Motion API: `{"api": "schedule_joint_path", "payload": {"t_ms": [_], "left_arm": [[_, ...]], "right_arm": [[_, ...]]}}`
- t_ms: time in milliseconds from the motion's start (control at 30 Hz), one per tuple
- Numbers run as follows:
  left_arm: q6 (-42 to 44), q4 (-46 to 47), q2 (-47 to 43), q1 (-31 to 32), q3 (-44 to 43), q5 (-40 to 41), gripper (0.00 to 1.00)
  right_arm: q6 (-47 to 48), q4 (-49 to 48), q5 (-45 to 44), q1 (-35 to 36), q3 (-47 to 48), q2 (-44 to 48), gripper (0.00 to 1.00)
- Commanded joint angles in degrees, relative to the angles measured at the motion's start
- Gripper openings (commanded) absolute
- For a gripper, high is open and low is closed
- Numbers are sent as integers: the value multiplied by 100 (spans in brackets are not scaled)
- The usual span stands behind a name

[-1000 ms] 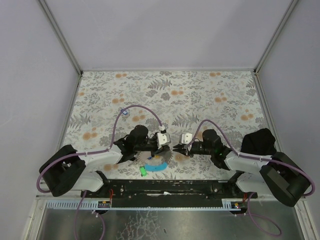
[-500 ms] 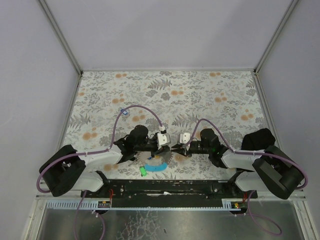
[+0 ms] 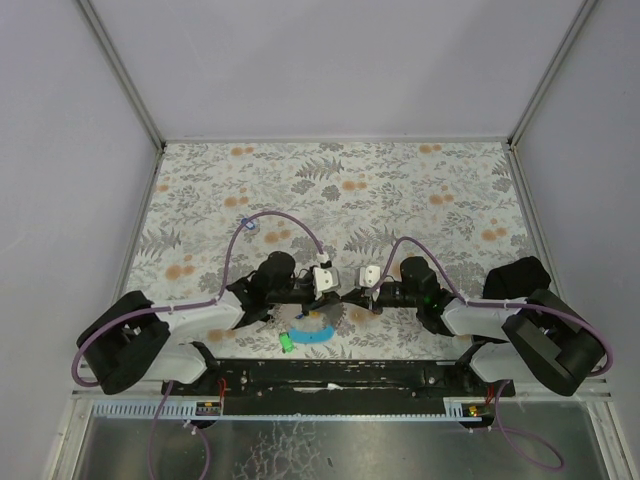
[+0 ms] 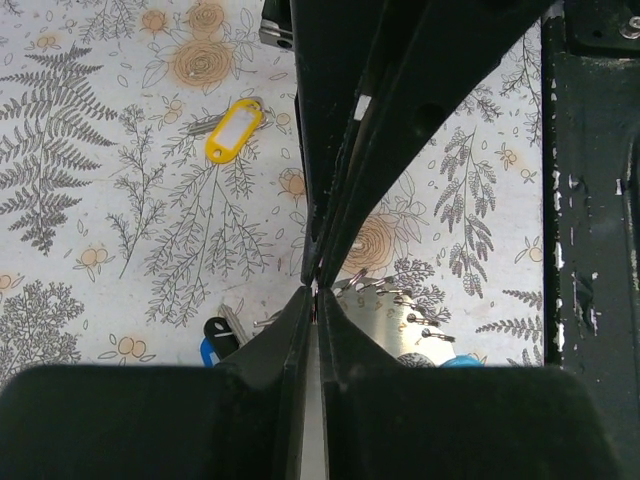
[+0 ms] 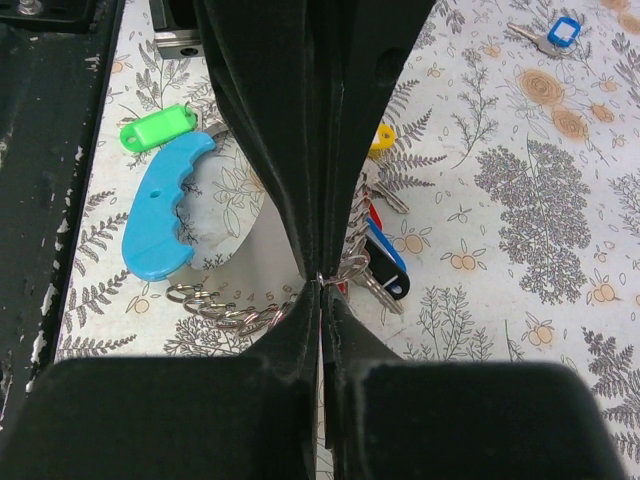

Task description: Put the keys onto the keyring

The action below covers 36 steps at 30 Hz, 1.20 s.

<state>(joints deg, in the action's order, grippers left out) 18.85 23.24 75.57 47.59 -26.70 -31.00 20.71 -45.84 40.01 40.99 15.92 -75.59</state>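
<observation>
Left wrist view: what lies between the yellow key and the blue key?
Only bare floral cloth between yellow key and blue key, in left wrist view.

High rear overview; two close downward wrist views over the keyring (image 5: 163, 212)

yellow key (image 5: 381, 140) mostly hidden, red key (image 5: 373, 213) a sliver — blue key (image 4: 208, 350) half covered, keyring (image 4: 395, 330) partly hidden

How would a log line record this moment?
left tool shut | right tool shut | tips meet by keyring | yellow key lies apart
</observation>
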Motion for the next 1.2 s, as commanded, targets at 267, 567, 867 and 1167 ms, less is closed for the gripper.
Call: {"api": "schedule_joint_path", "payload": {"t_ms": [267, 567, 867, 1167], "left_arm": [[-1317, 2917, -552, -377, 1418, 160, 23], [-1423, 3556, -80, -488, 1413, -366, 25], [-1333, 3606, 149, -486, 1344, -498, 25], [-1285, 3609, 335, -483, 1196, -510, 22]], "right_arm": [[-597, -1650, -24, 14, -291, -28, 0], [-652, -1894, 59, 13, -335, -146, 0], [-668, -1945, 92, 16, -335, -160, 0], [-745, -2035, 195, 14, -344, -237, 0]]}}
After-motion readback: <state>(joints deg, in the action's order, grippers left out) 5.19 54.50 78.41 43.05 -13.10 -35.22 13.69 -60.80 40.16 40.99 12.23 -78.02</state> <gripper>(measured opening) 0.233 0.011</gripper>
